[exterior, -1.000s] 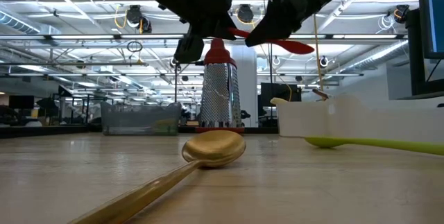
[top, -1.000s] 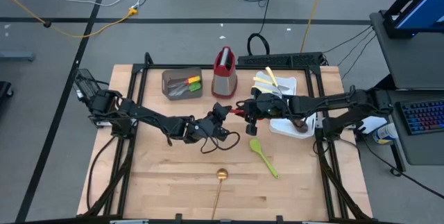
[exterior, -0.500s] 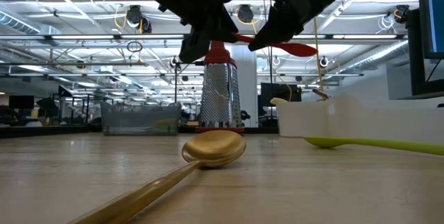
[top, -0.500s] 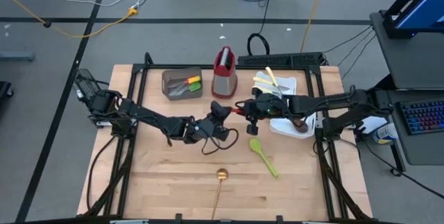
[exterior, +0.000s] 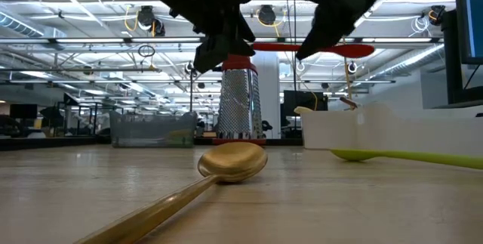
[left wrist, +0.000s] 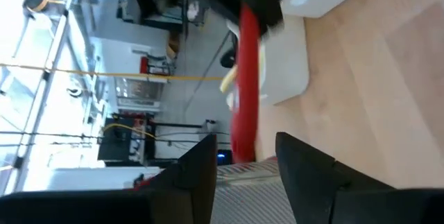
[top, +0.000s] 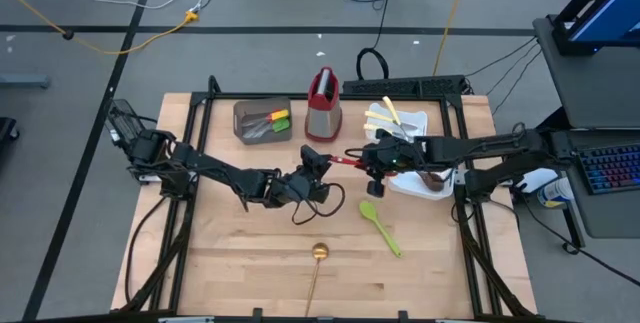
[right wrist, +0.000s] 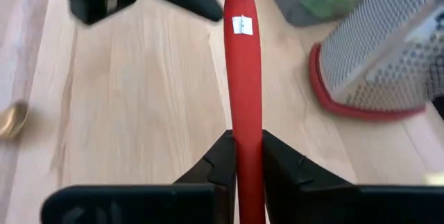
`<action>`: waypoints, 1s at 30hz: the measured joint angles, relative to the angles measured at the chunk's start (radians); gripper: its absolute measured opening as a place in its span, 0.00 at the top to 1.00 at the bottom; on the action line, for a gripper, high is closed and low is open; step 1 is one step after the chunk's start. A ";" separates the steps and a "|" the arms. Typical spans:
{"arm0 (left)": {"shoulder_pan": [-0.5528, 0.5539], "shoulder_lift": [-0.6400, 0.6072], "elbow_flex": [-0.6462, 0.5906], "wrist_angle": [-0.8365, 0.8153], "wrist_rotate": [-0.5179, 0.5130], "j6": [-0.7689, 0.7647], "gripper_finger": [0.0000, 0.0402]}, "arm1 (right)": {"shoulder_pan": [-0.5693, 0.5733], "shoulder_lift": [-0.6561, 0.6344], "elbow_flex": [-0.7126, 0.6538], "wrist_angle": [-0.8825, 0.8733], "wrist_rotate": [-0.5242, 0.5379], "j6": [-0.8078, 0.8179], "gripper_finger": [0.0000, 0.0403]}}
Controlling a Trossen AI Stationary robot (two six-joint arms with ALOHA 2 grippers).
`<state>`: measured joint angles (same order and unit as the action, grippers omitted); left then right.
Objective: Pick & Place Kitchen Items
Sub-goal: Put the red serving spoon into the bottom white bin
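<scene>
Right gripper (right wrist: 244,156), above the middle of the table, clamped on a red-handled utensil (right wrist: 243,57); the handle runs level out ahead of its fingers toward the left gripper (top: 312,157), whose fingers (left wrist: 309,168) stand apart with the red handle's end just beyond them and not touching. Judged from this, the utensil has passed to the right arm and is yet to be set down

Placed so far, as far as can be seen: a brown bin (top: 243,111), beyond the left gripper, holds a few utensils with yellow, red and green showing; white trays (top: 421,122), just past the right gripper on its outer side, hold yellow-handled knives (top: 389,110) and what may be a wooden spoon, too small to be sure

Left on the bare wood: a green spoon (top: 380,225), below and nearest the right gripper, and a gold long-handled spoon (exterior: 226,162), nearer the table's front edge and well apart from both grippers

An upright red-and-steel grater (exterior: 238,97) stands beyond the two grippers, between bin and trays. Most of the sorting appears done; three items remain, one of them in hand
</scene>
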<state>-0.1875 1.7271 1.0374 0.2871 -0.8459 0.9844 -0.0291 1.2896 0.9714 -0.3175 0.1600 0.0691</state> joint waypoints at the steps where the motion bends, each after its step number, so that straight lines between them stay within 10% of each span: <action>1: 0.000 0.000 0.000 -0.018 0.001 -0.020 0.62 | 0.003 -0.017 0.000 -0.028 0.001 0.001 0.92; 30: 0.038 0.000 0.000 -0.111 0.010 -0.236 0.62 | 0.090 -0.531 -0.450 -0.350 0.188 0.307 0.90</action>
<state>-0.1499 1.7275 1.0373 0.1757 -0.8355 0.7487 0.0605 0.7589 0.5215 -0.6677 0.3482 0.3764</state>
